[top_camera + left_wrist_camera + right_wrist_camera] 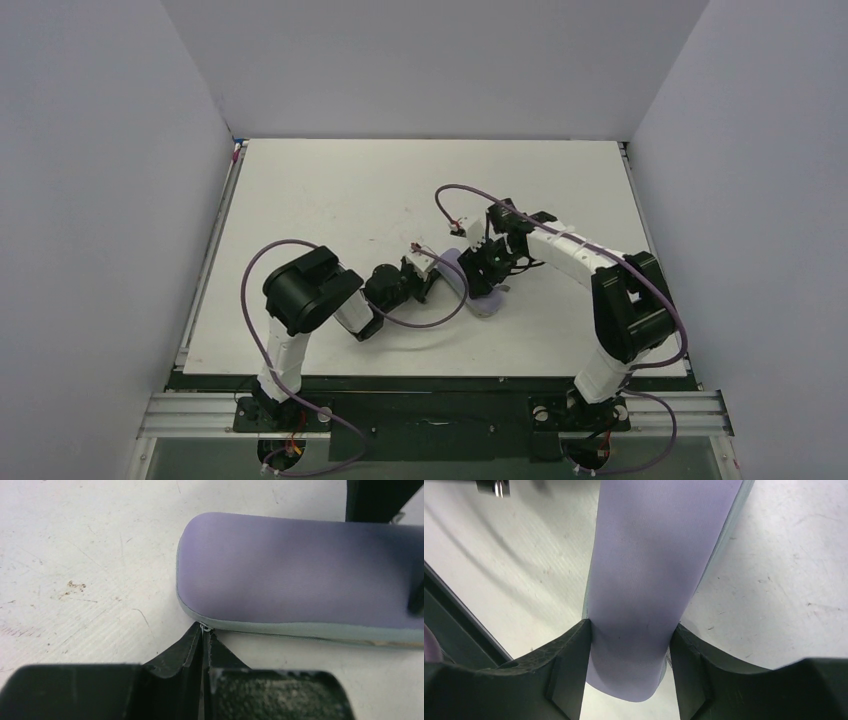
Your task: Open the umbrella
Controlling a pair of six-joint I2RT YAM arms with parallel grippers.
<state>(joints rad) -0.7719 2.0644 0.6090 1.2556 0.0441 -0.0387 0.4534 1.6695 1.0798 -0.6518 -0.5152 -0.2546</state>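
A pale lavender oblong case (482, 296) with a grey zipped edge lies on the white table (350, 200). The umbrella itself is hidden from every view. My right gripper (630, 630) straddles one rounded end of the case (649, 570), its two black fingers pressed against both sides. My left gripper (205, 630) is shut at the grey seam of the case (300, 570), its tips pinching a small metal zipper pull (204, 627). In the top view the left gripper (432, 283) meets the case from the left and the right gripper (490, 268) from the right.
White walls enclose the table on the left, back and right. Purple cables (440, 310) loop off both arms, close to the case. A dark rail (454, 625) runs along the left of the right wrist view. One right finger (375, 500) shows beyond the case.
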